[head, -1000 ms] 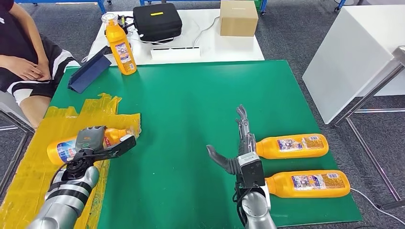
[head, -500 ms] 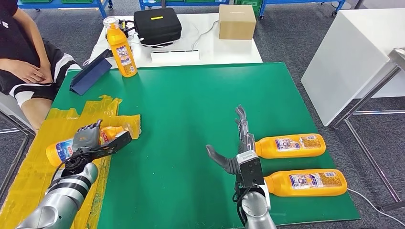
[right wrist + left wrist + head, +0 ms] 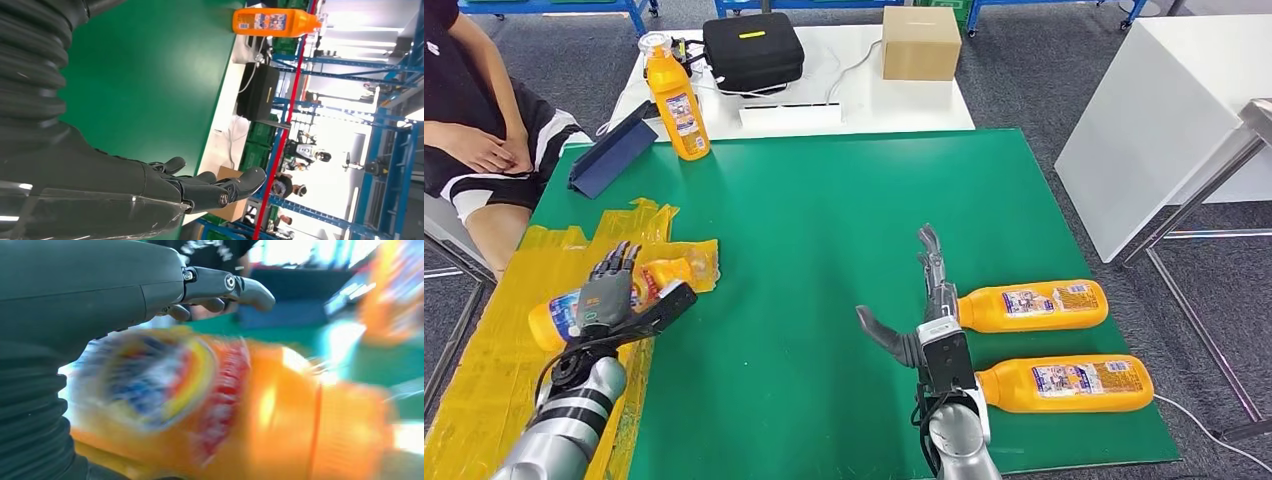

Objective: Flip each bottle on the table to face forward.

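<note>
left hand (image 3: 614, 300) open above lying bottle (image 3: 559, 315) on yellow sheet (image 3: 484, 360)

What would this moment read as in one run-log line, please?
left hand: open above lying bottle on yellow sheet | right hand: open, beside two lying bottles

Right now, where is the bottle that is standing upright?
In the head view the upright bottle stands at the table's far left corner, beside the blue tablet stand and left of the black case.

Probably a warehouse-like lab: blue racking (image 3: 350, 65), green test table (image 3: 844, 200).
</note>
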Available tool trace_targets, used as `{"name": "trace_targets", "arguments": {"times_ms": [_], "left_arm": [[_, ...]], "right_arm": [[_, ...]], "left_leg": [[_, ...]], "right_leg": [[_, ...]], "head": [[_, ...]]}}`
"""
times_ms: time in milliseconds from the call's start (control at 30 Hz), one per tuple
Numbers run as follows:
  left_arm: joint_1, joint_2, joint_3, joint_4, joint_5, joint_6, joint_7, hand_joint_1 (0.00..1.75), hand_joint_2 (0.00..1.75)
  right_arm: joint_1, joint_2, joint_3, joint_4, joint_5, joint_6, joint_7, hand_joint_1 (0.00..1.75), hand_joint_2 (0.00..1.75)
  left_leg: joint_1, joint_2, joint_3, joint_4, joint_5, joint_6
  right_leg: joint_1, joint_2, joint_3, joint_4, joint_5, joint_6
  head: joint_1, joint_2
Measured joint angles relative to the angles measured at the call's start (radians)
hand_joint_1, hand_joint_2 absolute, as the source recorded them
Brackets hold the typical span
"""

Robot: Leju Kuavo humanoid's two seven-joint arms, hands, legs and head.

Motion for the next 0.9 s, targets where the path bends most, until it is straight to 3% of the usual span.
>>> {"name": "trace_targets", "arguments": {"times_ms": [100,200,267,467,600,833,900], "left_arm": [[0.093,-0.029,-0.022,-0.170,0.239,-0.046,-0.166,0.00,1.75],[0.202,-0.055,-0.061,-0.401,0.545,-0.162,-0.332,0.00,1.75],[0.266,-0.068,-0.089,-0.553,0.692,-0.231,-0.399,0.00,1.75],[0.381,-0.091,-0.121,-0.847,0.884,-0.323,-0.502,0.00,1.75],[0.440,-0.110,-0.125,-0.991,1.035,-0.428,-0.518,0.00,1.75],[0.487,-0.127,-0.124,-1.097,1.078,-0.477,-0.518,0.00,1.75],[0.491,-0.130,-0.124,-1.107,1.087,-0.496,-0.518,0.00,1.75]], "right_arm": [[0.006,-0.002,0.000,0.002,0.008,-0.016,-0.011,0.00,1.75],[0.016,-0.007,0.000,0.002,0.019,-0.035,-0.018,0.00,1.75],[0.022,-0.012,0.001,0.001,0.024,-0.042,-0.021,0.00,1.75],[0.031,-0.025,0.002,-0.008,0.042,-0.058,-0.025,0.00,1.75],[0.037,-0.046,0.007,-0.031,0.158,-0.107,-0.003,0.00,1.75],[0.042,-0.085,0.010,-0.061,0.243,-0.129,0.029,0.00,1.75],[0.043,-0.098,0.015,-0.063,0.319,-0.140,0.063,0.00,1.75]], "left_leg": [[0.000,0.000,-0.003,0.000,0.000,0.000],[-0.001,0.001,-0.008,0.000,-0.001,0.000],[-0.001,0.001,-0.010,0.000,-0.001,0.001],[0.000,0.001,-0.011,0.000,-0.001,0.001],[0.000,0.001,-0.011,0.000,-0.001,0.001],[0.000,0.000,-0.011,0.000,-0.001,0.001],[0.000,0.000,-0.010,0.000,-0.001,0.001]], "right_leg": [[-0.001,0.000,-0.003,0.000,0.000,0.000],[-0.001,0.001,-0.008,0.000,0.000,0.000],[-0.001,0.001,-0.010,0.000,0.000,0.000],[-0.001,0.001,-0.011,0.000,0.000,0.000],[0.000,0.001,-0.011,0.000,0.000,0.000],[-0.001,0.001,-0.010,0.000,0.000,0.000],[-0.001,0.001,-0.010,0.000,0.000,0.000]], "head": [[0.000,0.000],[0.000,0.000],[0.000,0.000],[0.000,0.000],[0.000,0.000],[0.000,0.000],[0.000,0.000]]}}
